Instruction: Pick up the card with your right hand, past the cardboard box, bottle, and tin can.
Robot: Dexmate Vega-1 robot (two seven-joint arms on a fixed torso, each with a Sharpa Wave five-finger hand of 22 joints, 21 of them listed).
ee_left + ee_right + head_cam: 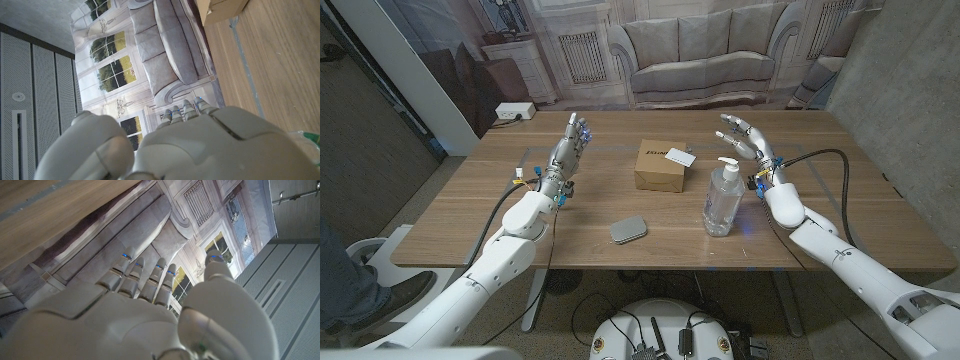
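The white card [679, 156] lies flat on top of the cardboard box [659, 166], at the box's 2 o'clock corner, its edge overhanging slightly. The box, matte brown and squat, sits mid-table. At its 4 o'clock stands a clear plastic pump bottle [722, 200], tall and glossy; at its 7 o'clock lies a flat, rounded grey tin can [629, 230]. The right hand [748, 142] is raised at the box's 3 o'clock, fingers spread, holding nothing, with bare wood between it and the card. The left hand [568, 150] stands raised at the box's 9 o'clock, fingers straight and close together, empty. The wooden table [820, 160] shows smooth grain with open room along its far edge.
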